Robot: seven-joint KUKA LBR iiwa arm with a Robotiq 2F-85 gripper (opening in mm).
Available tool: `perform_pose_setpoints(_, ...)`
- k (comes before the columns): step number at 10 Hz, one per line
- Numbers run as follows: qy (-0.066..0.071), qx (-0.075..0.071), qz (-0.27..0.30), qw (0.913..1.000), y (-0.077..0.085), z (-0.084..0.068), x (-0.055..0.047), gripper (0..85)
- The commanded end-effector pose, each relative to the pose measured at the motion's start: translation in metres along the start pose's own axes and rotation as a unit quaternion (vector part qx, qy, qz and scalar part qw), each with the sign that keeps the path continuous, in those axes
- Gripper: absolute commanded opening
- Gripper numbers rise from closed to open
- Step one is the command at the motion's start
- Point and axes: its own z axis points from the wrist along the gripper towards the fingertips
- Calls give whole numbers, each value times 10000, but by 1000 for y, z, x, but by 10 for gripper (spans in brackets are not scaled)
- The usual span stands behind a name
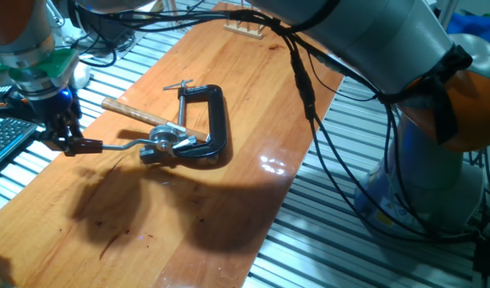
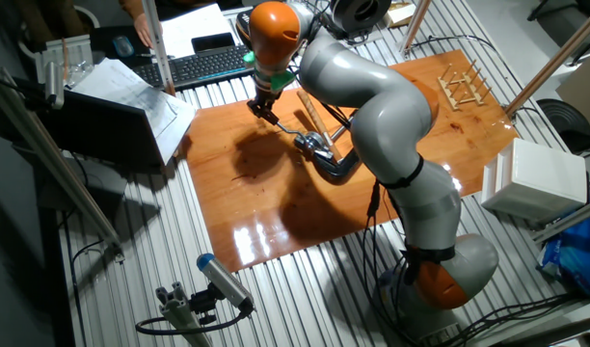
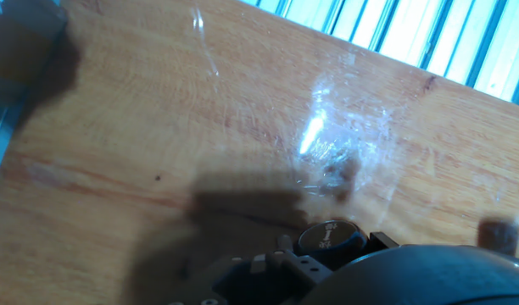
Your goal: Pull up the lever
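— Jaws? 
— Pinching the lever's [image 1: 117, 146] knob; the gripper [image 1: 75, 145] sits at the board's left edge.
— Surface? 
— Glossy wooden board [image 1: 229, 200] on slatted metal table [image 1: 341, 240]; keyboard [image 2: 203, 64] behind.

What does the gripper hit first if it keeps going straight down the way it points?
The gripper points down and sits at the lever's knob end, so likely the knob itself, then the board just below. Whether the fingers already hold the knob is unclear.

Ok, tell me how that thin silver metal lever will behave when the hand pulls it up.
The thin silver metal lever looks rigid, so it should not flex. Joined to the small silver hub, it likely pivots rather than lifts free. The hand sits at its knob end.
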Motion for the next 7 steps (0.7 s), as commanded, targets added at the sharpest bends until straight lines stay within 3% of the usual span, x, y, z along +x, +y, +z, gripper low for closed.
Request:
perform_pose_setpoints(1,10,-53,3,10000,-1,0,0,0)
perform_pose_setpoints(3,79,-7,-38,10000,-1,0,1,0)
perform_pose_setpoints(4,102,49,-47,9999,-2,0,2,170)
perform_pose_setpoints(7,96,135,-58,9998,-3,1,2,170)
